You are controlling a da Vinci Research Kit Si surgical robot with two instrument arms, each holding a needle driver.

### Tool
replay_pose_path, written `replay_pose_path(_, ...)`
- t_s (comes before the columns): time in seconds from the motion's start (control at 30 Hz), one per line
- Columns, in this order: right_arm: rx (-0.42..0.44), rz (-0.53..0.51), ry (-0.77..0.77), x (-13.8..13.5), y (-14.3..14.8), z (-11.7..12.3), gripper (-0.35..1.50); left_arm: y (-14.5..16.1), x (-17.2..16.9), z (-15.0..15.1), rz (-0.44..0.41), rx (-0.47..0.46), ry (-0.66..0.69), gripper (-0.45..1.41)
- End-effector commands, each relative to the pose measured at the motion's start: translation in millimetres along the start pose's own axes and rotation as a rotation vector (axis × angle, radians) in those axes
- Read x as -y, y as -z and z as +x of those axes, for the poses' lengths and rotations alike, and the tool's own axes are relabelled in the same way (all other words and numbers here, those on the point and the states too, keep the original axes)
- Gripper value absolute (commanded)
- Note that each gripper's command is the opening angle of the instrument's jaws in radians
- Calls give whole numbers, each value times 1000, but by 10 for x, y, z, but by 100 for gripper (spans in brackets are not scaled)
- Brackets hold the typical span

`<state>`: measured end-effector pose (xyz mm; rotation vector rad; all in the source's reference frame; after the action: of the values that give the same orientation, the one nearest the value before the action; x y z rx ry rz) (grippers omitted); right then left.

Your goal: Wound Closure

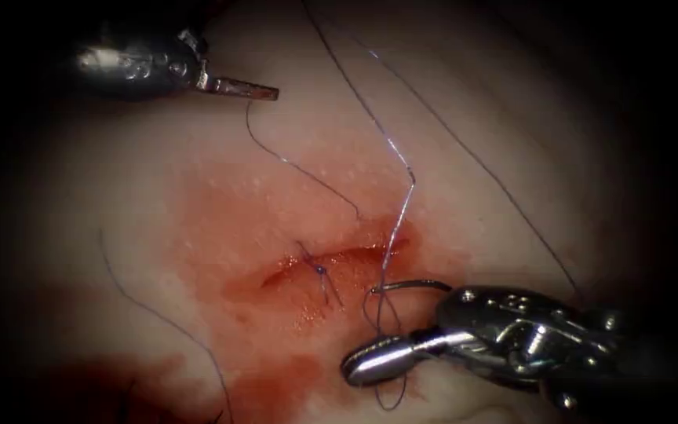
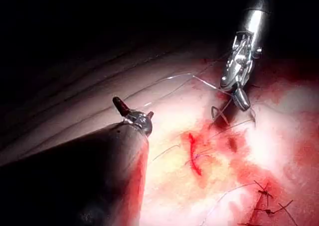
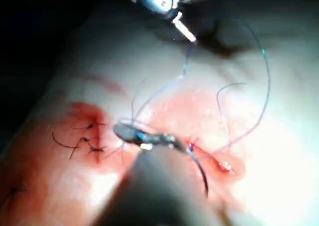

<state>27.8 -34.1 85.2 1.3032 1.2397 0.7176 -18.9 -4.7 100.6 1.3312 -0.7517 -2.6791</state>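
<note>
Reaching in from the lower right of the endoscope view, nearest the lens, the right arm's tool (image 1: 402, 334) lies almost flat over the tissue (image 1: 158, 196), its shaft running off to the right and its wrist bent so the tip points left. Its fingers (image 1: 374, 360) are closed together: their rounded tip lies low by the tissue, while the curved needle (image 1: 406, 286) sits up at the other side of the tool, held near its rear end. How firmly it is gripped cannot be told. The needle's point lies just right of the cut (image 1: 331, 263), at the tissue surface; whether it has entered is unclear. Thread (image 1: 402, 212) loops around the tool's tip and rises from the needle toward the top of the view. The cut, wet with red fluid (image 1: 276, 377), carries one small knot (image 1: 321, 269) near its middle. Farther back, at upper left, the left arm's tool (image 1: 264, 92) is angled down and to the right, its fingers spread open, not holding the strand of thread that curves down to the cut.
</note>
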Motion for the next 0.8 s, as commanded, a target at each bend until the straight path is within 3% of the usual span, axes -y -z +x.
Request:
replay_pose_path(0.03, 2, -1, 1, -5, -8, 1, -35, -13, -4, 2, 2, -5, -27, 99)
replay_pose_path(0.4, 11, -9, -18, -9, -14, -5, -35, -22, 2, 15, 23, -38, -26, 98)
replay_pose_path(0.57, 10, -9, -18, -9, -14, -4, -35, -25, -5, 26, 22, -66, -56, 61)
replay_pose_path(0.6, 10, -9, -19, -9, -14, -3, -35, -26, -6, 28, 23, -67, -62, 42)
replay_pose_path(0.63, 10, -9, -19, -9, -14, -3, -35, -27, -8, 30, 24, -69, -75, 10)
replay_pose_path(0.67, 10, -9, -19, -8, -14, -3, -35, -27, -12, 34, 25, -70, -95, -42)
replay_pose_path(0.8, 9, -9, -20, -7, -13, -2, -35, -24, -18, 36, 27, -68, -104, -45)
